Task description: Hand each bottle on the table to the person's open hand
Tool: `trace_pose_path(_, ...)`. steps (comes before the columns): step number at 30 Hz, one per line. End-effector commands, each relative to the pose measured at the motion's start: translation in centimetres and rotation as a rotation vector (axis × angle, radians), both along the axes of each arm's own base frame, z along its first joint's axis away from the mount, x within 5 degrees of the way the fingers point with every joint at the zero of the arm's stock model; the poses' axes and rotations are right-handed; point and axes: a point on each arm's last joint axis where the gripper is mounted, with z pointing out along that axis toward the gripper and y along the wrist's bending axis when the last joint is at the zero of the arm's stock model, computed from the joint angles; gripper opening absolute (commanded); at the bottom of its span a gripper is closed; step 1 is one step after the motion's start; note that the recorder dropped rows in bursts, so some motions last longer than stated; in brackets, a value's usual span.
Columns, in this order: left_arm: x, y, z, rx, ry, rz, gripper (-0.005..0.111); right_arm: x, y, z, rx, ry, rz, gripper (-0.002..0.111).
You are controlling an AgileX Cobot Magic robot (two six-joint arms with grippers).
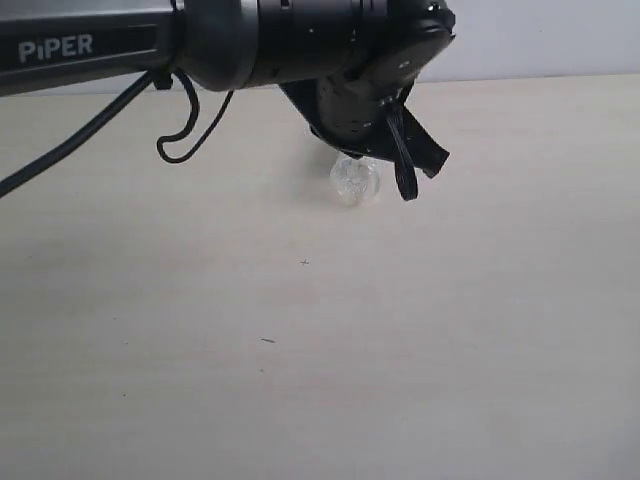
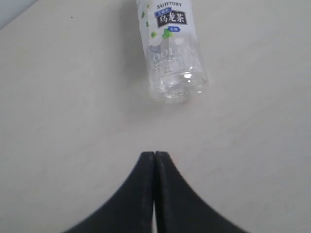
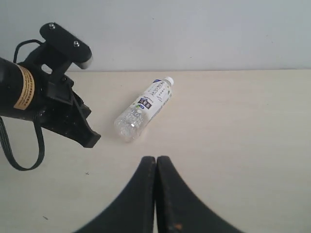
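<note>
Bottles in view: 1. The bottle [image 2: 170, 48] lies on its side on the table [image 2: 63, 121], near the far edge where the tabletop meets a pale wall [image 3: 194, 29]. Body clear plastic; label [image 2: 167, 19] white with green leaves and a dark blue panel of printed characters. The cap [image 3: 168, 80] is white and points toward the wall; the clear ribbed base points back toward both wrist cameras.

Left gripper [image 2: 154, 155]: jaws pressed together, inner faces touching along their length, nothing between them. The tips sit above bare table just short of the bottle's base, with a strip of tabletop between tips and bottle. No contact with the bottle visible.

Left arm [image 1: 280, 40]: black, reaches in from the left side of the exterior view. There it covers most of the bottle; only the clear base shows below the wrist. A black cable [image 1: 178, 135] loops under the arm. In the right wrist view this arm stands beside the bottle's base end, a gap between them.

Right gripper [image 3: 156, 162]: jaws together, empty, over bare table, well apart from the bottle.
</note>
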Motion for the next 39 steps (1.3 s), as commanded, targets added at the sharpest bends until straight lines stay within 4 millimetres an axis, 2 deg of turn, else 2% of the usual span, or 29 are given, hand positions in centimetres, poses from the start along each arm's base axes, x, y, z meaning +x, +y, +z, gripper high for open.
trace_pose_path(1, 0.3, 0.7, 0.5, -0.106, -0.009, -0.022, 0.0, 0.0, 0.0, 0.0, 0.003, -0.018, -0.001, 0.0)
trace_pose_path(11, 2.1, 2.8, 1.3, -0.363, 0.148, -0.049, 0.0, 0.0, 0.0, 0.0, 0.003, -0.018, -0.001, 0.0)
trace_pose_path(16, 2.1, 3.0, 0.7, -0.366, 0.144, -0.057, 0.0, 0.0, 0.0, 0.0, 0.003, -0.018, -0.001, 0.0)
trace_pose_path(32, 2.4, 2.8, 1.0, -0.373, 0.1, -0.097, 0.0, 0.0, 0.0, 0.0, 0.003, -0.018, -0.001, 0.0)
trace_pose_path(39, 2.2, 3.0, 0.2, -0.358, 0.115, -0.095, 0.0, 0.0, 0.0, 0.0, 0.003, -0.018, -0.001, 0.0)
